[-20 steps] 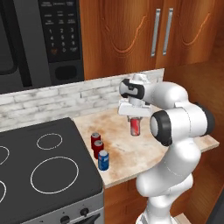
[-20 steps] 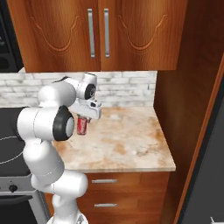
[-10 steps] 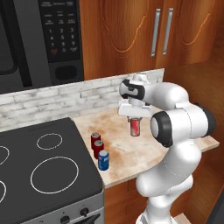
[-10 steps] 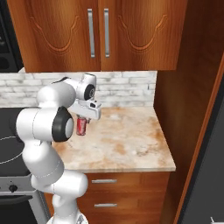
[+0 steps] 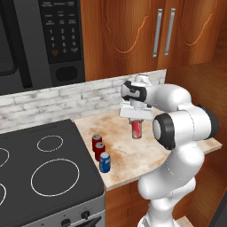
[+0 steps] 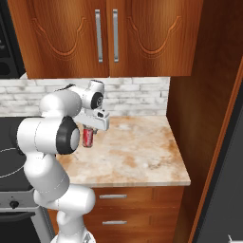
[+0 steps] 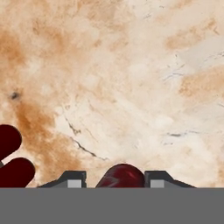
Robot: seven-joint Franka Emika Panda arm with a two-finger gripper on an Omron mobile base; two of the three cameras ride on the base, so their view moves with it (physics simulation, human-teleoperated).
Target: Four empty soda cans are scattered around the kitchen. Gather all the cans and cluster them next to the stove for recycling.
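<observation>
Little has changed over the last second: the white arm's two-finger gripper (image 5: pixel 138 120) hangs at the same spot above the middle of the mottled beige stone counter (image 5: pixel 186 148), and the paler red cylindrical soda can (image 5: pixel 137 129) hangs from it just as before. Its fingers sit clamped on the can's upper part, one on each side, so the can stays upright and clear of the counter surface; in the hand view its rounded dark red body (image 7: pixel 121 176) shows between the two fingertips (image 7: pixel 70 179). Three more cans already stand in a tight cluster at the counter's left edge, just beside the black glass stove with white ring outlines (image 5: pixel 40 173): two red silver-topped cans (image 5: pixel 97 142) near the stove's rim and a blue silver-topped can (image 5: pixel 105 162) toward the counter's front edge. That grouping is probably the recycling cluster, and the carried can looks like the fourth and last one. Holding it high likely lets it pass over the counter without knocking the others before it is set down beside them.
</observation>
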